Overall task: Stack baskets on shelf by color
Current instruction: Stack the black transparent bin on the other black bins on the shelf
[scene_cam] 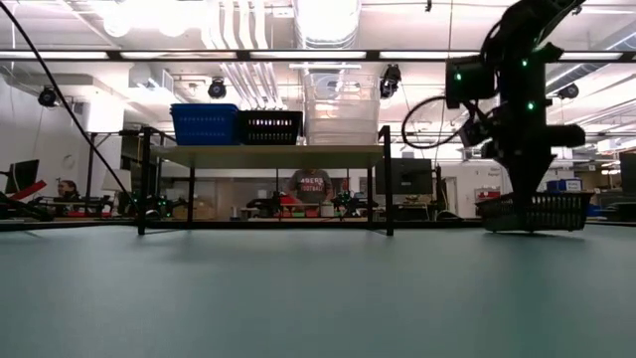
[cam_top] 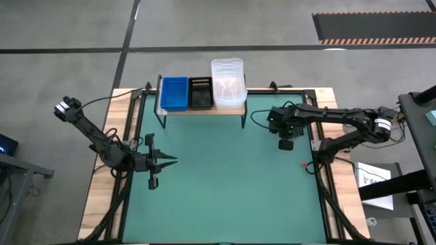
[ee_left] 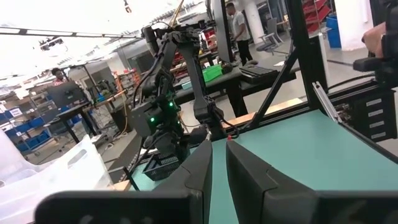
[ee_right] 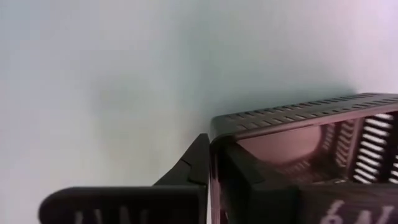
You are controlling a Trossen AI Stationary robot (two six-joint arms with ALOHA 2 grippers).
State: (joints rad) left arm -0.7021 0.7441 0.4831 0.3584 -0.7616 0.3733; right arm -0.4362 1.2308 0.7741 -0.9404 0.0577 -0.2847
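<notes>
One black perforated plastic mesh basket [scene_cam: 535,211] sits on the green-matted table [cam_top: 225,177] near its right edge, well apart from the wood-topped black-legged shelf [cam_top: 201,109], and the right end effector [ee_right: 211,163] is clenched on its thin side wall, one finger inside and one outside. It looks light, stiff and slightly springy, so a pinch at the rim should carry it, though an off-centre hold may let it tilt. The left end effector [cam_top: 172,160] waits, closed and empty, over the table's left side

Blue basket [cam_top: 174,92], black perforated mesh basket [cam_top: 200,92], clear transparent basket [cam_top: 227,81] on light wood shelf [cam_top: 204,109] with black legs. Another black slotted mesh basket [scene_cam: 535,211] at 3 o'clock under dark right gripper [ee_right: 210,163]. Green table mat [cam_top: 225,184], pale wood border. Green LEDs on arm.
</notes>
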